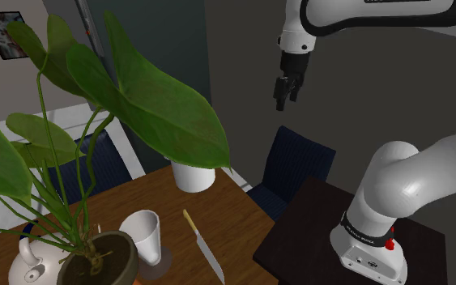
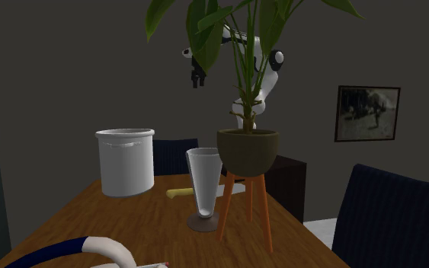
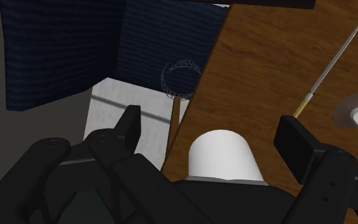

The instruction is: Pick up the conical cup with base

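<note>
No text, brand, number or sign can be read with certainty. Small pale marks are seen on the dark band point(image 1: 362, 232) around the lowest joint of the arm point(image 1: 404, 182) in the shoulder view, but they cannot be made out as letters. No legible writing is carried by the framed picture point(image 2: 367, 113) on the wall in the second exterior view; only a blurred grey scene is shown in it.
</note>
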### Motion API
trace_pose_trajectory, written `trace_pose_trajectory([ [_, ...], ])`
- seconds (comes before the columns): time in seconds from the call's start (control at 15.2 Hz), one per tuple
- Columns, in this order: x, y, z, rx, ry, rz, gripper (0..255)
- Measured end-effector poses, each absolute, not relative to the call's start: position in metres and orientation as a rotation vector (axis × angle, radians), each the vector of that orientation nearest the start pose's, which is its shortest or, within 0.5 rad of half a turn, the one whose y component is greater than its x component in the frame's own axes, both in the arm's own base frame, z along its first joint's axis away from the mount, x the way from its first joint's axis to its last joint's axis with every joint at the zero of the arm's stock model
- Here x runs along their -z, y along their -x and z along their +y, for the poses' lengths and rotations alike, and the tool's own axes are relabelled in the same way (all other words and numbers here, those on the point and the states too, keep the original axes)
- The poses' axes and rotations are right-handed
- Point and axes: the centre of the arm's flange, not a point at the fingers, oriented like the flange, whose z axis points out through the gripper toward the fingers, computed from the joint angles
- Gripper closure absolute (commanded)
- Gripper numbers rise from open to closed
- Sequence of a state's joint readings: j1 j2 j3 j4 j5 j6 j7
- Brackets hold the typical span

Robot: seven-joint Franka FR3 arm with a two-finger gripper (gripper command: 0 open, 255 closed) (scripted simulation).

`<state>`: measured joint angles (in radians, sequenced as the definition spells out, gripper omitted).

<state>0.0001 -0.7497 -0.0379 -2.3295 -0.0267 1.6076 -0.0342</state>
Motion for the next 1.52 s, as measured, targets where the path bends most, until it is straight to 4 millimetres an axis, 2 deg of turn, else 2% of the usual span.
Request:
trace_pose_trajectory([
  [0.13, -0.592, -0.324, -0.014, 0.043, 3.141, -0.012, 0],
  [0.26, -0.580, -0.334, 0.002, 0.043, 3.135, -0.018, 0],
  [0.66, -0.544, -0.359, 0.057, 0.048, 3.112, -0.035, 0],
  [0.79, -0.535, -0.367, 0.080, 0.050, 3.104, -0.041, 0],
  [0.99, -0.511, -0.381, 0.113, 0.051, 3.092, -0.050, 0],
  [1.52, -0.465, -0.418, 0.192, 0.058, 3.060, -0.072, 0],
])
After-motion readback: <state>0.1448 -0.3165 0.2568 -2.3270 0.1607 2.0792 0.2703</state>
